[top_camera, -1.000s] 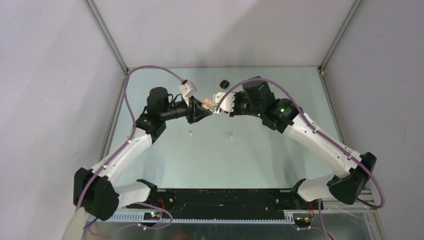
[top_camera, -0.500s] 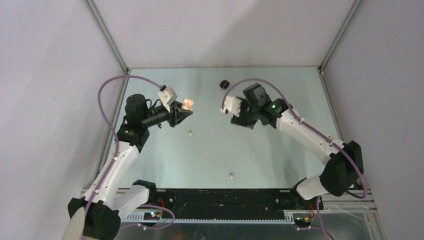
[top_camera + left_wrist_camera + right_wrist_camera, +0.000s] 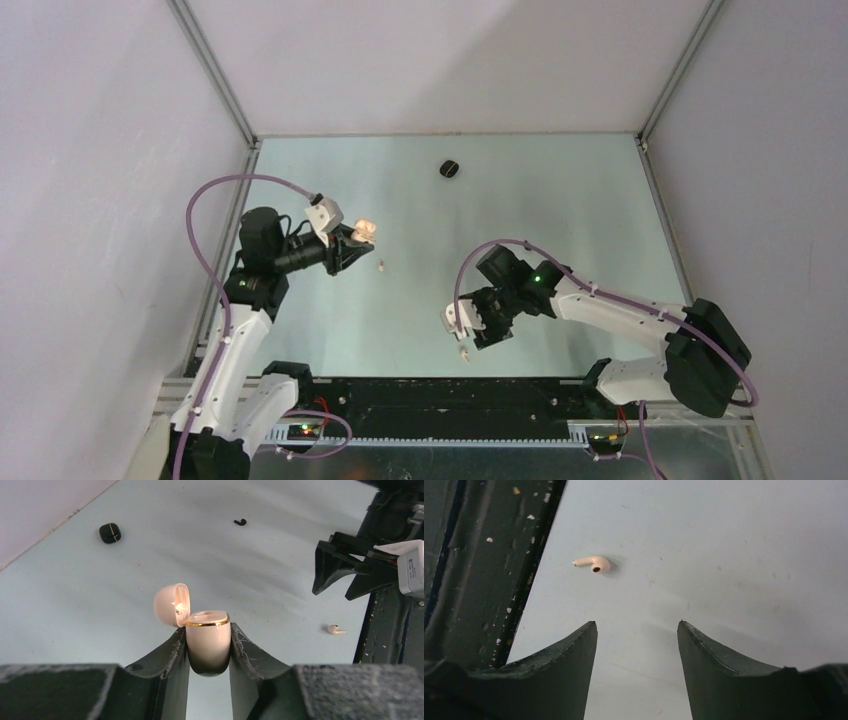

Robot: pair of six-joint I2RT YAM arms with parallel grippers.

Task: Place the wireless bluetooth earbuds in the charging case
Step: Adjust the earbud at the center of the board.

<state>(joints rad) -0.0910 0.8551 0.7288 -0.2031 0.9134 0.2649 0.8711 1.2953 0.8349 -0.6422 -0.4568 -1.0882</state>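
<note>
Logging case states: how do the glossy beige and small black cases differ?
The glossy pale beige charging case is open, lid hinged aside; the small black case looks shut. Beige is clamped in the left end effector; black lies on the table. Both: rounded, gold trim.

A pale blue-green bench point(image 3: 580, 220) forms the floor of the enclosure, its surface lightly scuffed. Plain grey-lilac walls point(image 3: 100, 200) rise on three sides of it. Two slanting metal posts point(image 3: 212, 70) stand at the far corners. A black strip point(image 3: 450, 395), flecked with pale chips, runs along the bench's near edge, and a white slotted rail point(image 3: 250, 434) lies just in front of it.
</note>
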